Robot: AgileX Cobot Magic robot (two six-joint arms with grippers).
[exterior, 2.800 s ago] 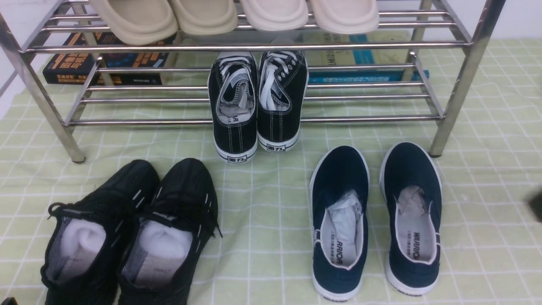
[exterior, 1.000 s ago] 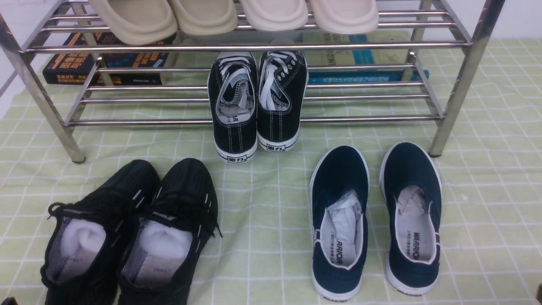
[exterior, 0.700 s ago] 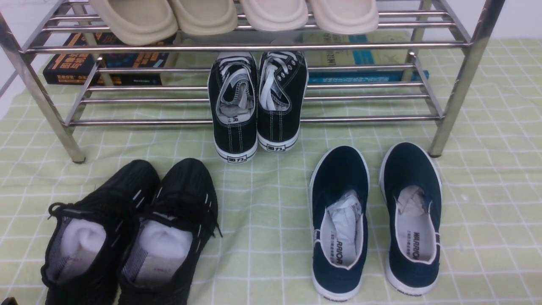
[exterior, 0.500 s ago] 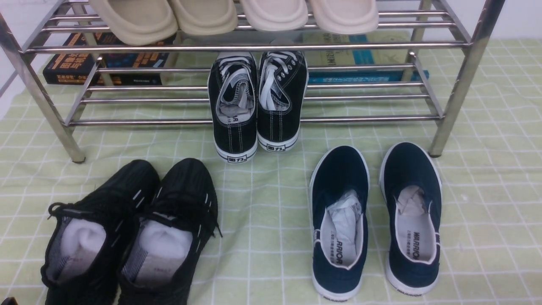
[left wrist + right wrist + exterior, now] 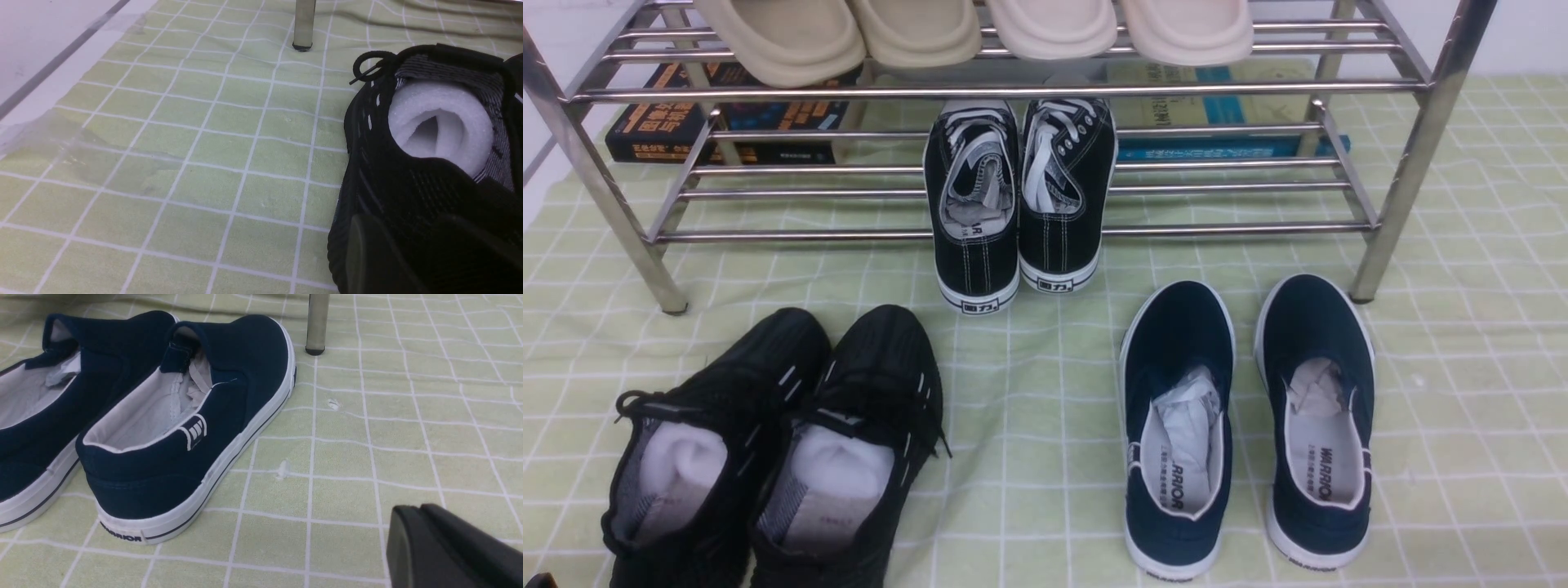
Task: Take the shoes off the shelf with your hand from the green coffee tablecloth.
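Note:
The navy blue shoes (image 5: 1176, 335) stand side by side on the green coffee tablecloth (image 5: 1045, 392), just in front of the shelf's (image 5: 849, 234) right leg, off its bars. In the right wrist view the nearer shoe (image 5: 229, 375) stands apart from my right gripper (image 5: 421, 514), which hangs low over bare cloth with its fingers pressed together and empty. My left gripper (image 5: 408, 228) shows as dark fingers right in front of a black mesh sneaker (image 5: 388, 183); the gap between them is too dark to read. Neither gripper shows in the front view.
Black lace-up sneakers (image 5: 980, 245) sit on the shelf's bottom tier, heels overhanging. Black mesh sneakers (image 5: 768, 367) stand on the cloth at the front left. Beige slippers (image 5: 915, 33) lie on the upper tier, books (image 5: 670, 122) behind. Chrome legs (image 5: 304, 24) (image 5: 316, 322) stand nearby.
The dark tip of my right gripper, earlier at the front view's right edge, dropped to the bottom right corner and then left that view. The shoes have not moved.

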